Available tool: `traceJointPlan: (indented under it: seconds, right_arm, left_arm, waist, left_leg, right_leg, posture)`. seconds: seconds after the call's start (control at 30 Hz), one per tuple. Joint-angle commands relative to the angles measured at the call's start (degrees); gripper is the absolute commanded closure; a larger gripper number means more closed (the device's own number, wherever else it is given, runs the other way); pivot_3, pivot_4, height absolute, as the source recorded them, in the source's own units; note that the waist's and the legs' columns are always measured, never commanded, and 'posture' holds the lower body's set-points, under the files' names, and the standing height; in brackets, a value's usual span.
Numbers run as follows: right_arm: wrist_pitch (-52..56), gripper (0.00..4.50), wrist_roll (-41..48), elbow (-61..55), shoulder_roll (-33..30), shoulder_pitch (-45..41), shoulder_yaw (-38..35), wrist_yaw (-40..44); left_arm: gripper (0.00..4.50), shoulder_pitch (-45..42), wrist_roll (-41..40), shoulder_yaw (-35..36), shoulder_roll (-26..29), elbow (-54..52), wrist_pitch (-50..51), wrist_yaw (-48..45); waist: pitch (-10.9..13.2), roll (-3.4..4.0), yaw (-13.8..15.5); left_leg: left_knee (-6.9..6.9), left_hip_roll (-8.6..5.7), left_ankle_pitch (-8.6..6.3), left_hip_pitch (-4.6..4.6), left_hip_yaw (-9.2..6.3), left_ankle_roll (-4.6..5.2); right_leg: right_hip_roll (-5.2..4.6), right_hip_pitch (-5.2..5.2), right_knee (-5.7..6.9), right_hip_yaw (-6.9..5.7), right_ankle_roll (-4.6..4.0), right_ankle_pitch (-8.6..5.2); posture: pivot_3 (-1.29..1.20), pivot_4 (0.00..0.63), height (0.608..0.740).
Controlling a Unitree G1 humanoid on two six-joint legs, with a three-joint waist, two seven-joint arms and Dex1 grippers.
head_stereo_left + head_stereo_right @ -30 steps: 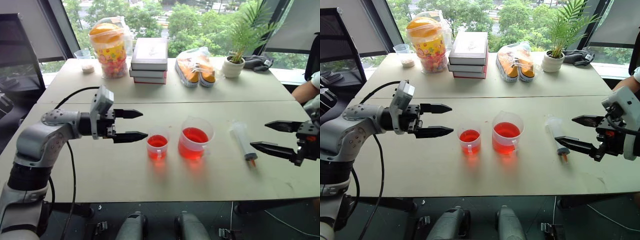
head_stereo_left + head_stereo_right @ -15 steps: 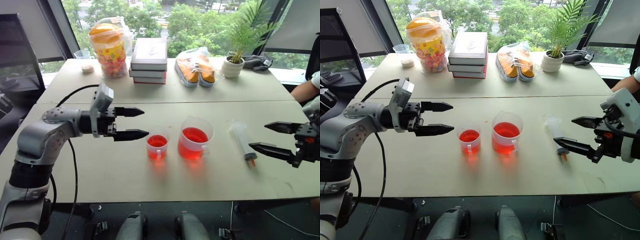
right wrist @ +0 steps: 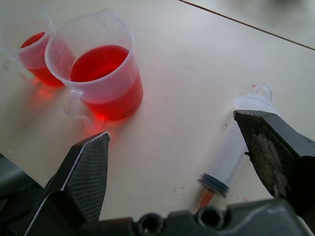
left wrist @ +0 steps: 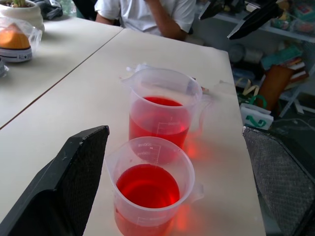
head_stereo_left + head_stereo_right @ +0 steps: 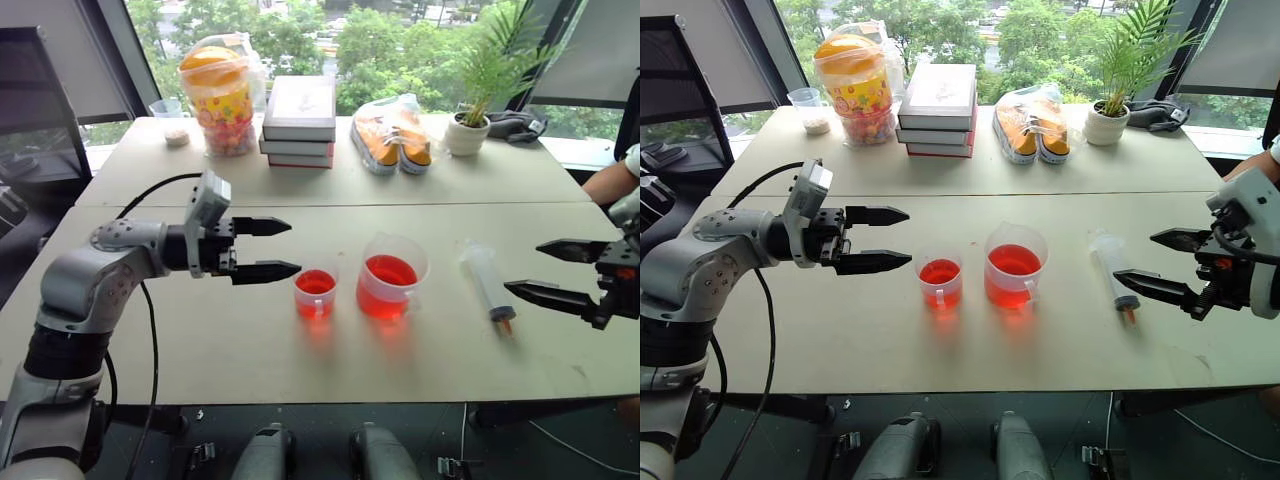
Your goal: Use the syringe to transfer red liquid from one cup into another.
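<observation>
The syringe [image 5: 487, 282] lies flat on the pale table [image 5: 420, 190], untouched, exactly where it lay a second ago: barrel running away from the robot, white plunger end at the far side, orange-red tip [image 5: 504, 324] toward the near edge. It sits well to the right of the two cups, apart from both.

The larger cup [image 5: 391, 275], with its flared rim and side handle, stands upright between the syringe and the smaller cup [image 5: 315, 293], which stands just beside it on the robot's left. Both hold red liquid [image 5: 388, 271]; neither cup has shifted.

The right gripper [image 5: 553, 270] hangs above the table to the right of the syringe, fingers spread wide and holding nothing. Against the earlier frames its place and pose are much the same. In the right wrist view the syringe [image 3: 231, 147] lies between the two parted fingers [image 3: 88, 169], below them on the table.

The left gripper [image 5: 278, 247] hovers to the left of the smaller cup, pointing across toward it, fingers likewise spread and empty, hardly changed.

On the farther table, a snack jar [image 5: 217, 95], stacked books [image 5: 298, 120], bagged shoes [image 5: 393, 132] and a potted plant [image 5: 468, 125] remain as before. A person's arm [image 5: 610, 180] shows at the right edge.
</observation>
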Motion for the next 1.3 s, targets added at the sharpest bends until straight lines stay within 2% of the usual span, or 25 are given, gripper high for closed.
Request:
traceJointPlan:
  seconds: [0.03,0.17,0.33,0.4,0.5,0.6,0.73,0.87,1.13,1.17,1.2,1.3]
  right_arm:
    - [-1.5,0.05,-0.9,0.9,-0.7,-0.9,0.8,-0.4]
    - [-2.3,0.05,-2.9,5.8,-1.5,-4.5,6.6,-3.2]
    - [6.2,0.05,-5.2,21.6,-2.9,-20.8,24.3,-7.7]
    - [10.8,0.05,-6.2,29.1,-2.2,-29.5,32.2,-6.6]
    - [11.1,0.05,-11.9,40.5,0.4,-41.5,45.1,-5.0]
    - [8.7,0.05,-18.1,50.3,3.5,-50.0,55.5,-1.6]
    - [1.7,0.05,-27.0,62.1,8.3,-56.7,66.4,3.6]
    - [-3.6,0.05,-32.8,70.9,12.3,-60.0,71.1,8.8]
    - [-11.0,0.05,-41.7,81.5,20.3,-62.1,73.1,13.2]
    - [-11.4,0.58,-42.6,81.6,20.8,-62.1,73.3,13.8]
    - [-12.2,0.85,-43.7,81.7,21.2,-61.9,73.5,14.4]
    - [-13.4,2.43,-46.2,81.9,22.3,-61.6,73.6,15.6]
  left_arm:
    - [0.0,-0.3,0.0,0.8,0.5,-1.3,-0.6,-0.3]
    - [0.0,-0.6,0.3,0.5,0.1,-1.1,-1.0,-0.2]
    - [0.0,-0.5,1.2,-0.7,-0.8,-1.0,-2.2,-0.9]
    - [0.0,-0.6,1.7,-1.0,-1.3,-0.6,-2.6,-1.0]
    - [0.0,-0.5,2.5,-1.4,-2.1,-0.3,-3.6,-0.8]
    - [0.0,0.0,2.6,-1.3,-2.8,-0.8,-3.8,-0.3]
    - [0.0,1.6,2.3,-0.7,-3.1,-2.5,-3.5,0.9]
    - [0.0,3.0,1.7,0.2,-2.9,-4.1,-3.0,2.3]
    - [0.0,4.9,0.8,1.6,-2.8,-6.4,-2.2,4.9]
    - [0.0,4.9,0.7,1.7,-2.8,-6.5,-2.1,5.0]
    - [0.0,4.9,0.6,1.8,-2.8,-6.5,-2.1,5.1]
    - [0.0,4.9,0.5,1.5,-2.7,-6.4,-2.3,5.3]
  waist:
    - [0.0,0.0,0.0]
    - [0.0,0.0,-0.1]
    - [0.0,0.0,-0.3]
    - [0.0,0.01,-0.3]
    - [0.0,0.03,-0.3]
    - [0.0,0.03,-0.3]
    - [0.0,0.03,-0.2]
    - [0.0,0.03,-0.1]
    - [0.0,-0.02,-0.5]
    - [0.0,-0.03,-0.5]
    - [0.0,-0.03,-0.5]
    - [0.0,-0.03,-0.6]
  left_leg:
    - [0.0,0.0,0.0,0.0,0.0,0.0]
    - [0.01,0.0,0.0,0.01,0.01,0.0]
    - [0.02,0.0,0.0,0.11,0.1,0.0]
    - [0.0,0.0,0.0,0.11,0.09,0.0]
    - [-0.02,0.0,0.0,0.05,0.11,0.0]
    - [-0.06,0.0,0.0,-0.02,0.12,0.0]
    - [-0.05,-0.01,0.0,-0.21,0.11,0.0]
    - [-0.03,-0.05,0.0,-0.26,0.09,0.0]
    - [-0.03,-0.05,0.0,-0.18,0.09,-0.01]
    - [-0.01,-0.05,0.0,-0.13,0.09,-0.01]
    - [-0.01,-0.05,0.0,-0.08,0.09,-0.01]
    - [-0.01,-0.05,0.0,-0.01,0.09,-0.01]
  right_leg:
    - [0.0,0.0,0.0,0.0,0.0,0.0]
    - [0.0,0.0,0.01,0.01,0.0,0.0]
    - [-0.01,0.02,0.06,0.1,-0.02,0.0]
    - [-0.01,0.0,0.06,0.1,-0.03,0.0]
    - [-0.02,-0.1,0.06,0.13,-0.04,0.0]
    - [-0.02,-0.2,0.05,0.13,-0.04,0.0]
    - [-0.01,-0.37,0.05,0.11,-0.02,0.0]
    - [-0.03,-0.38,0.05,0.08,-0.01,0.01]
    - [-0.02,-0.35,0.1,0.03,-0.02,0.02]
    - [-0.02,-0.3,0.11,0.03,-0.02,0.02]
    - [-0.02,-0.25,0.11,0.03,-0.02,0.02]
    - [-0.01,-0.22,0.14,0.03,-0.02,0.02]
  posture:
    - [0.0,0.15,0.74]
    - [0.0,0.15,0.74]
    - [0.0,0.15,0.74]
    - [0.0,0.15,0.74]
    - [0.0,0.15,0.74]
    - [0.0,0.15,0.74]
    - [0.0,0.15,0.74]
    - [0.0,0.15,0.74]
    - [0.0,0.15,0.74]
    - [0.0,0.15,0.74]
    - [0.0,0.15,0.74]
    - [0.0,0.15,0.74]
